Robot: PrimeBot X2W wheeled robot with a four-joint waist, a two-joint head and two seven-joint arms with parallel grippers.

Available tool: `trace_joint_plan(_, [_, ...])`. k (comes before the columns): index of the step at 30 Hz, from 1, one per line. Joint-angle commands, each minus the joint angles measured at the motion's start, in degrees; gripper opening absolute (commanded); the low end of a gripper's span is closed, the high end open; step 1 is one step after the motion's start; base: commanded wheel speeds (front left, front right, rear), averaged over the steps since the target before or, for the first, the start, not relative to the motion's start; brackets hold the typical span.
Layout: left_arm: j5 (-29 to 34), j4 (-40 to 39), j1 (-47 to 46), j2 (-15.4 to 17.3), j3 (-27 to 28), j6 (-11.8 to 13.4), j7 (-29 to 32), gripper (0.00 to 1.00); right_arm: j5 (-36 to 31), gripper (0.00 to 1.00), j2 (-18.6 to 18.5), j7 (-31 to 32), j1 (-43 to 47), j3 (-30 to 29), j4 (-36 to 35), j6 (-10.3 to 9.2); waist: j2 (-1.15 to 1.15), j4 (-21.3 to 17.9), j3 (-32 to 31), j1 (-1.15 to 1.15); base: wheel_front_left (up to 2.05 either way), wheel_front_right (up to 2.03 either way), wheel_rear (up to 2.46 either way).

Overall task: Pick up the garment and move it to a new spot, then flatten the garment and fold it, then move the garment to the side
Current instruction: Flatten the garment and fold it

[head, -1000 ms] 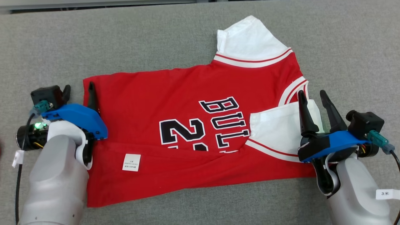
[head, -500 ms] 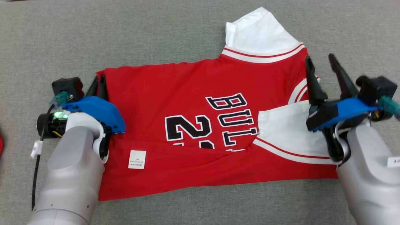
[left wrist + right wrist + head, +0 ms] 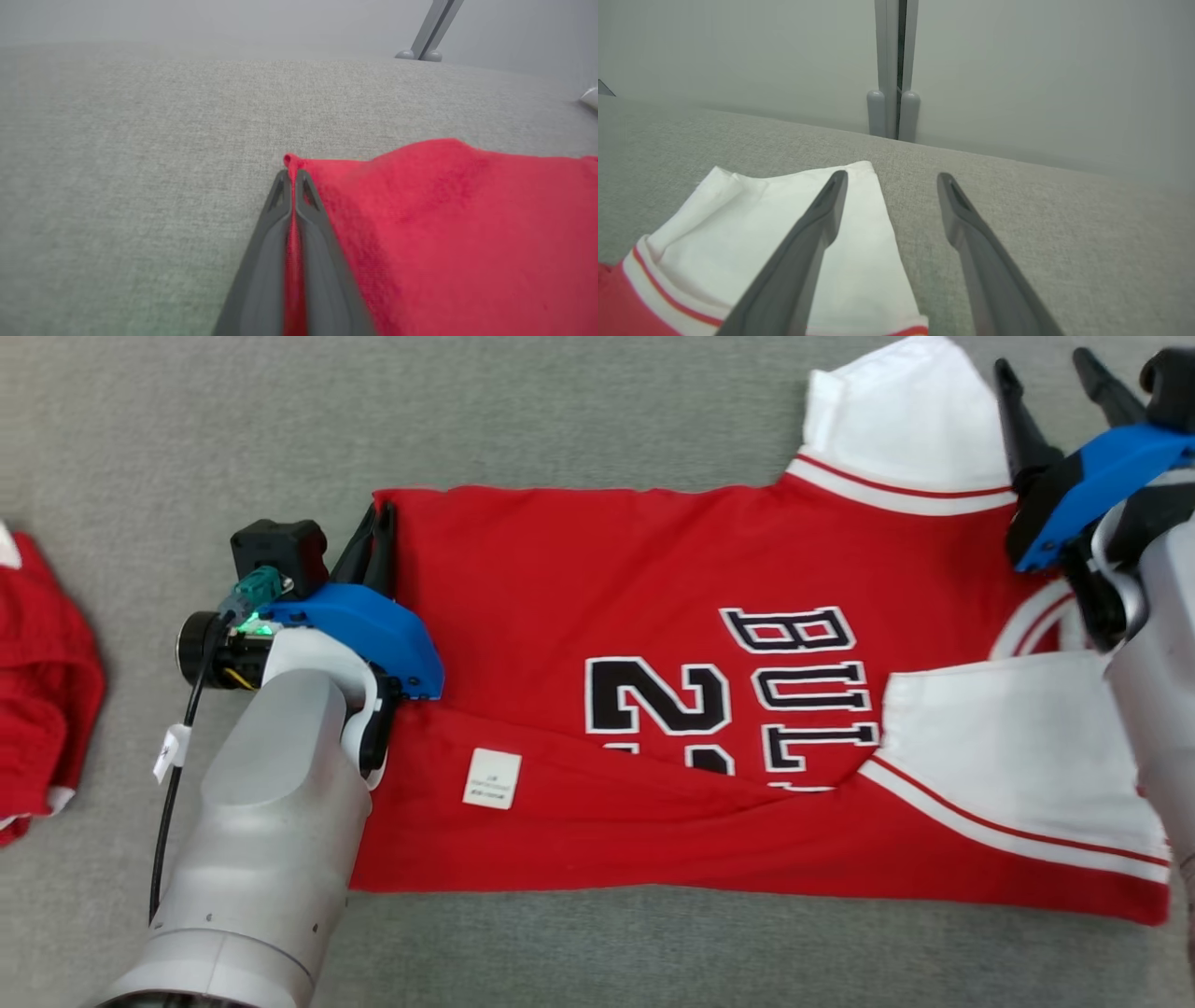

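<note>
Head view: shows the garment [image 3: 653,588], a red jersey with white sleeves and black-and-white lettering, spread wide on the grey table [image 3: 560,411], with the hem end toward the robot's left and the sleeves toward its right. Shows the near long edge turned up over the lower part of the print, with a white label [image 3: 492,777] face up on that flap. Also shows the near sleeve laid inward across the body and the far sleeve pointing away.

Finds the left gripper [image 3: 378,523] at the far hem corner, fingers pressed together on the red edge. Confirms this in the left wrist view: left gripper [image 3: 292,175] clamped on a thin fold of the garment [image 3: 444,233], with the corner poking out just past the tips and low over the table.

Places the right gripper [image 3: 1044,364] at the far sleeve, fingers spread apart and gripping nothing. From the right wrist view, sets the right gripper [image 3: 893,177] with one finger over the white sleeve of the garment [image 3: 714,224] and the other over bare table. Cannot tell whether either finger touches.

Farther out, notes a second red cloth [image 3: 37,663] at the table's left edge, well apart from the jersey, and a grey post [image 3: 892,70] behind the table.
</note>
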Motion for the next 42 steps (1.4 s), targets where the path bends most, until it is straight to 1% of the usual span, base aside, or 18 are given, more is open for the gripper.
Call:
trace_joint_plan(1, [-0.34, -0.52, -0.47, 0.09, -0.65, 0.17, -0.14, 0.0, -0.55, 1.0, -0.9, 0.81, -2.27, 0.37, 1.44, 0.0, -0.01, 2.53, 2.02, -0.01, 0.0, 0.0, 0.0])
trace_joint_plan(3, [-1.63, -3.4, -0.42, -0.07, -1.78, 0.05, -0.2, 0.0, -1.3, 1.0, -1.86, 2.16, -4.55, 1.03, 3.81, 0.0, -0.01, 4.11, 2.94, -0.01, 0.0, 0.0, 0.0])
trace_joint_plan(5, [-3.83, -6.31, 0.51, -0.1, -4.29, -0.08, -0.22, 0.0, -1.93, 1.0, -2.75, 3.78, -6.51, 1.68, 6.07, 0.0, -0.01, 5.63, 3.72, -0.01, 0.0, 0.0, 0.0])
trace_joint_plan(6, [-3.83, -6.31, 0.51, -0.1, -4.29, -0.08, -0.22, 0.0, -1.93, 1.0, -2.75, 3.78, -6.51, 1.68, 6.07, 0.0, -0.01, 5.63, 3.72, -0.01, 0.0, 0.0, 0.0])
trace_joint_plan(8, [-6.36, -8.73, 0.85, -0.11, -7.17, 0.16, -0.23, 0.0, -2.66, 1.0, -3.86, 5.06, -8.6, 2.18, 7.92, 0.0, -0.01, 7.17, 4.46, -0.01, 0.0, 0.0, 0.0])
trace_joint_plan(12, [-11.07, -12.35, 1.33, -0.13, -12.82, 2.2, -0.23, 0.0, -4.17, 1.0, -5.35, 7.52, -10.84, 2.18, 12.24, 0.0, -0.01, 9.51, 5.25, -0.01, 0.0, 0.0, 0.0])
trace_joint_plan(15, [-13.52, -14.34, 1.29, -0.11, -15.76, 4.08, -0.24, 0.0, -5.19, 1.0, -5.34, 8.6, -11.41, 2.57, 14.9, 0.0, -0.01, 10.28, 5.37, -0.01, 0.0, 0.0, 0.0])
trace_joint_plan(16, [-13.97, -14.8, 1.25, -0.13, -16.34, 4.6, -0.24, 0.0, -5.32, 0.86, -5.2, 8.63, -11.49, 2.61, 15.58, 0.01, -0.01, 10.42, 5.33, -0.01, 0.0, 0.0, 0.0])
trace_joint_plan(17, [-14.37, -15.29, 1.21, -0.12, -16.83, 5.03, -0.24, 0.0, -5.32, 0.36, -5.05, 8.51, -11.65, 2.56, 16.06, 0.01, -0.01, 10.53, 5.28, -0.01, 0.0, 0.0, 0.0])
trace_joint_plan(18, [-14.59, -15.77, 1.12, -0.11, -17.18, 5.56, -0.25, 0.0, -5.42, 0.0, -4.86, 8.75, -11.77, 2.7, 16.56, 0.01, -0.01, 10.6, 5.22, -0.01, 0.0, 0.0, 0.0])
trace_joint_plan(20, [-14.95, -16.22, 0.94, -0.11, -17.38, 6.33, -0.24, 0.0, -5.49, 0.0, -5.13, 8.43, -12.33, 2.77, 16.91, 0.0, -0.01, 10.54, 5.21, -0.01, 0.0, 0.0, 0.0])
trace_joint_plan(23, [-14.17, -17.13, 0.31, -0.11, -16.35, 7.52, -0.25, 0.0, -6.04, 0.0, -5.9, 5.25, -14.04, 2.2, 16.6, -0.01, -0.01, 10.14, 5.07, -0.01, 0.0, 0.0, 0.0])
trace_joint_plan(27, [-11.78, -19.54, 0.08, -0.11, -12.85, 8.89, -0.26, 0.0, -7.98, 0.0, -6.97, -1.43, -15.94, 0.51, 15.99, -0.01, -0.01, 9.16, 4.6, -0.01, 0.0, 0.0, 0.0])
trace_joint_plan(31, [-8.38, -22.19, 0.8, 0.24, -8.33, 9.4, -0.25, 0.0, -9.78, 0.0, -7.37, -7.01, -17.06, -2.53, 15.64, -0.01, -0.01, 7.5, 3.72, -0.01, 0.0, 0.0, 0.0])
trace_joint_plan(34, [-5.87, -24.17, 1.68, 0.86, -4.82, 9.36, -0.26, 0.0, -11.1, 0.0, -6.64, -8.65, -17.19, -4.72, 14.08, -0.01, -0.01, 5.76, 2.95, -0.01, 0.0, 0.0, 0.0])
trace_joint_plan(36, [-4.22, -24.88, 2.42, 1.31, -2.79, 8.87, -0.25, 0.0, -11.35, 0.0, -5.24, -8.98, -15.75, -6.02, 12.47, 0.0, -0.01, 4.45, 2.15, -0.01, 0.0, 0.0, 0.0])
trace_joint_plan(39, [-2.08, -24.76, 4.15, 2.09, -0.22, 8.07, -0.26, 0.0, -9.59, 0.0, -2.86, -9.04, -11.84, -8.36, 6.57, 0.0, -0.01, 2.29, 0.69, -0.01, 0.0, 0.0, 0.0])
trace_joint_plan(42, [-0.48, -23.59, 6.42, 3.1, 2.02, 7.04, -0.24, 0.0, -6.99, 0.0, -0.23, -9.07, -5.64, -8.97, -0.09, 0.0, -0.01, -0.23, -1.21, -0.01, 0.0, 0.0, 0.0])
